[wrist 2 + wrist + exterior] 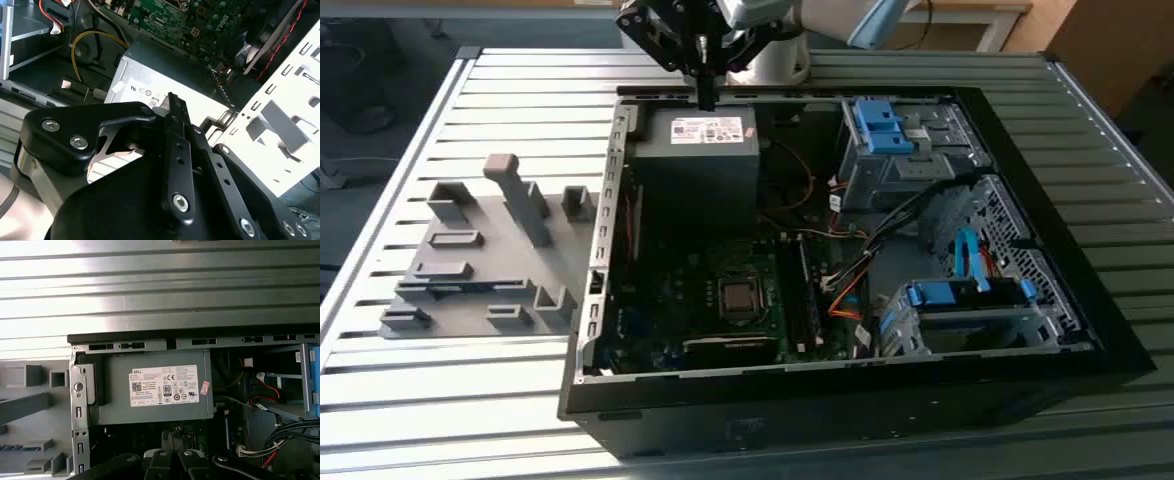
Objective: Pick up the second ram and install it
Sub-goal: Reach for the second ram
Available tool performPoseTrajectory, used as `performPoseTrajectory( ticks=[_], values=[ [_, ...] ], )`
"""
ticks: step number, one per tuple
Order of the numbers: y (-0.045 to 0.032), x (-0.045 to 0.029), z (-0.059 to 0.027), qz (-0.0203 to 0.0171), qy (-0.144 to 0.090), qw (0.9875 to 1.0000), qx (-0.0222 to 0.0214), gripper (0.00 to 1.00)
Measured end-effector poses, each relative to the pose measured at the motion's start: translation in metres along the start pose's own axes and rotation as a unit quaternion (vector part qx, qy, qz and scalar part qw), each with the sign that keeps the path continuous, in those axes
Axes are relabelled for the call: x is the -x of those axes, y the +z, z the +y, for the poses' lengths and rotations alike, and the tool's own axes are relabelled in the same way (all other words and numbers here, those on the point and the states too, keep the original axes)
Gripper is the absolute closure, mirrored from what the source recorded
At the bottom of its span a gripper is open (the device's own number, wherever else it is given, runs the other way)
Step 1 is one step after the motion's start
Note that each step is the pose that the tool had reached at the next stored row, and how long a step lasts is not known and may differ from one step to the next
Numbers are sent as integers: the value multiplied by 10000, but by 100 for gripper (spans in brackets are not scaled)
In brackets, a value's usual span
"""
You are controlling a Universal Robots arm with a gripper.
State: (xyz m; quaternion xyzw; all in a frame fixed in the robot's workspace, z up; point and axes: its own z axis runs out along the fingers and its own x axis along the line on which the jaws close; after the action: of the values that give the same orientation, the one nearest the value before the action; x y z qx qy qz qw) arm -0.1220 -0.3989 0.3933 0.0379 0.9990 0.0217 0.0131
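Where the slatted metal table (454, 420) runs nearest the exterior camera, an open black computer case (854, 410) lies on its side, its inside facing up; just behind the near wall, toward the exterior view's right, sits a drive cage with blue clips (967, 300), and flat orange cables (847, 300) run beside it toward the green motherboard (720, 320); on the table at the exterior view's left, just beside the case, rests a grey plastic tray (454, 318) with upright blocks, and a thin green-blue strip lying edge-on in one of its slots looks to be the second ram (464, 287); the first wrist view shows the second ram (22, 447) as a blue line among the tray's blocks; farther back, a grey power supply (700, 150) with a white label sits in the case's far corner; above its far edge the arm (774, 20) holds the fingers (706, 95) pointing straight down, pressed together, well apart from the tray; in the second wrist view the black fingers (176, 125) meet in one narrow line over the power supply (150, 75)
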Motion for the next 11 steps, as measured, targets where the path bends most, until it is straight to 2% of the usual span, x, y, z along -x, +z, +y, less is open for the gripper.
performPoseTrajectory(
  ticks=[11],
  values=[
    [-1,-30,-2,0,0,10000,0,89]
  ],
)
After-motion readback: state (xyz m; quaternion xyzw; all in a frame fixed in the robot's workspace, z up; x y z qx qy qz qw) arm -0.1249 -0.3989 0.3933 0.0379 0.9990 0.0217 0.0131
